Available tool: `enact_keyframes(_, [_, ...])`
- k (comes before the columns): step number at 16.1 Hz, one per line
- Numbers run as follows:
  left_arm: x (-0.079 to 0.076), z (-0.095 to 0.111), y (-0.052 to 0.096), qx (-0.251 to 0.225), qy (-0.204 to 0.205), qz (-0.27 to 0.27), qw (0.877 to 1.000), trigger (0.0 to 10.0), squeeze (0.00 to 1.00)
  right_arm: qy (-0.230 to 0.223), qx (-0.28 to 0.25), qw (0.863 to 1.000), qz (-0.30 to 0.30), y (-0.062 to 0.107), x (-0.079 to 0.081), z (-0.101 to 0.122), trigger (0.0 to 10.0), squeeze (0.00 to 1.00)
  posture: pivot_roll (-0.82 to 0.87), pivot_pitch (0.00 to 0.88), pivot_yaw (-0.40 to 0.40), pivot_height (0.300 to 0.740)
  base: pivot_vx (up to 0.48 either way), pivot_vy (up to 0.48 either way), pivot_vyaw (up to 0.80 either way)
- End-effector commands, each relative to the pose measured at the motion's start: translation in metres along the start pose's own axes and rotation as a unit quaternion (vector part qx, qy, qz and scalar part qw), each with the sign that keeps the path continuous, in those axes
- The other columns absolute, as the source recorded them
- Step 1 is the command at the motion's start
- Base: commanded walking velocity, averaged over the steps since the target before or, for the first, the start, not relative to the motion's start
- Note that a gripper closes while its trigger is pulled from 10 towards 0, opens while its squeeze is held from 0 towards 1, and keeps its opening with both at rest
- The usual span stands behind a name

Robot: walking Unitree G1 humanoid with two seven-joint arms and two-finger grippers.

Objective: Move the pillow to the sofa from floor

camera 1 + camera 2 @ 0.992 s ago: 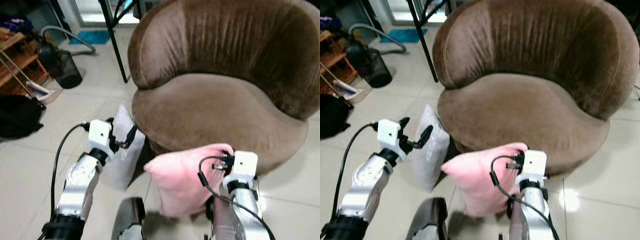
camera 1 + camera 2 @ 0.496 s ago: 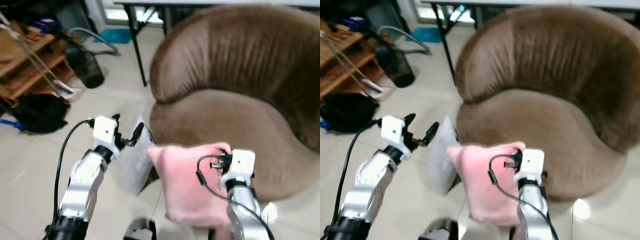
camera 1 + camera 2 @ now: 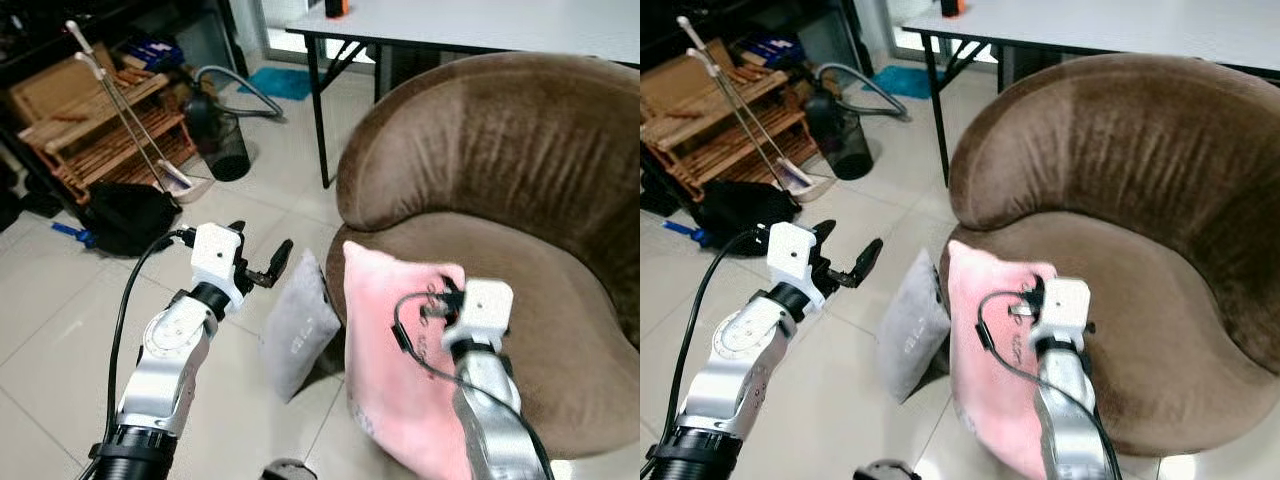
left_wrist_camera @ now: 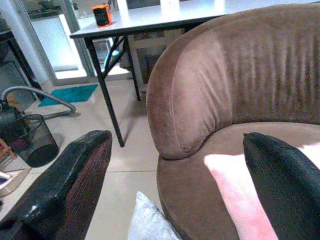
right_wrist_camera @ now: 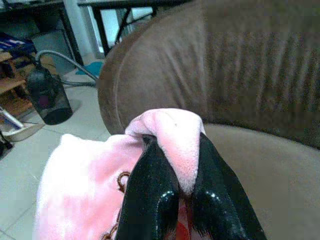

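Your right pincer [image 5: 182, 187] is clamped on a pinched fold at the top edge of the pink pillow [image 3: 390, 370], which hangs upright off the floor, its lower part in front of the brown sofa [image 3: 520, 200] and its top just over the front edge of the seat. Your left pincer [image 3: 262, 262] is held up over the tiled floor [image 3: 60, 330] with its fingers [image 4: 75, 185] spread wide and nothing between them. Below and between the two arms, a grey pillow [image 3: 297, 325] stands on the floor leaning against the sofa's front. Farther back you see a black bag [image 3: 125, 215], a wooden rack [image 3: 100, 140] with long-handled tools, a dark bin [image 3: 222, 150] with a hose, and a white tabletop [image 3: 470, 20] on black legs behind the sofa.
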State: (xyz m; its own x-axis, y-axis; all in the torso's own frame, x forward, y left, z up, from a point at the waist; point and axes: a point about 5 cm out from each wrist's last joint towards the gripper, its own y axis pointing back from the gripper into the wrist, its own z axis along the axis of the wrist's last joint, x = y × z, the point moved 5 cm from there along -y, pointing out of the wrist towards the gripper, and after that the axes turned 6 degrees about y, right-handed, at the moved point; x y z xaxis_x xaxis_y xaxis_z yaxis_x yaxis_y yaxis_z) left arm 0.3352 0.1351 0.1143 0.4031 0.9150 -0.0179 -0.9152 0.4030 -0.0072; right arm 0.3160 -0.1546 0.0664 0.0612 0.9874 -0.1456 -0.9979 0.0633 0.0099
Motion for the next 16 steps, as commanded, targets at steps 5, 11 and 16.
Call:
enact_keyframes(5, [0.006, -0.007, 0.005, 0.015, -0.008, 0.007, 1.0, 10.0, 0.0, 0.006, -0.085, 0.996, 0.013, -0.039, 0.004, 0.054, 0.0, 0.0, 0.02, 0.0, 0.122, 0.74, 0.0, 0.0, 0.0])
enact_keyframes(11, [0.005, -0.013, 0.003, 0.023, -0.032, 0.014, 0.999, 10.0, 0.0, 0.03, -0.089, 0.994, 0.06, -0.108, 0.032, 0.103, 0.0, 0.0, 0.08, 0.0, 0.095, 0.74, 0.0, 0.0, 0.0])
enact_keyframes(16, [0.007, -0.015, 0.002, 0.026, -0.055, 0.024, 0.998, 10.0, 0.0, 0.052, -0.02, 0.996, 0.068, -0.118, 0.039, 0.083, 0.0, 0.0, 0.13, 0.0, 0.077, 0.74, 0.0, 0.0, 0.0])
